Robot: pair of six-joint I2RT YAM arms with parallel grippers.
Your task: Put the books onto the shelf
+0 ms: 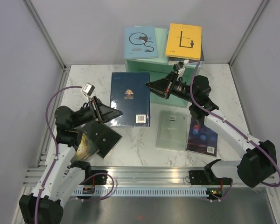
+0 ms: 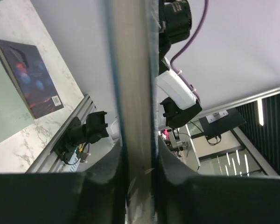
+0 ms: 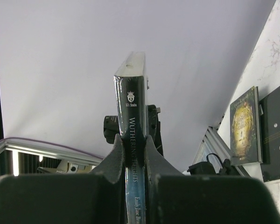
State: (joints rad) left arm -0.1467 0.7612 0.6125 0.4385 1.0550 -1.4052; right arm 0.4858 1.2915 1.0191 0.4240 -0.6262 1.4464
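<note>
As left fingers (image 2: 98, 186) pinch the navy book (image 1: 130, 95), right fingers (image 3: 114, 163) clamp a dark book (image 3: 130, 102) near the shelf (image 1: 162, 42).

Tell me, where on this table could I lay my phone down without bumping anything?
Bare marble lies at the far left, between the wall and the navy book, and in the far right corner beside the shelf. Crowded: the near right, where the pale green book and galaxy book lie side by side.

Site: robot test cell, laboratory | Evidence: plain panel walls (image 1: 98, 28) on aluminium posts (image 1: 44, 32); marble-look surface (image 1: 135, 144); two arms (image 1: 224, 127) bolted to aluminium rail (image 1: 144, 172); strip light (image 2: 260, 108) in room beyond
</note>
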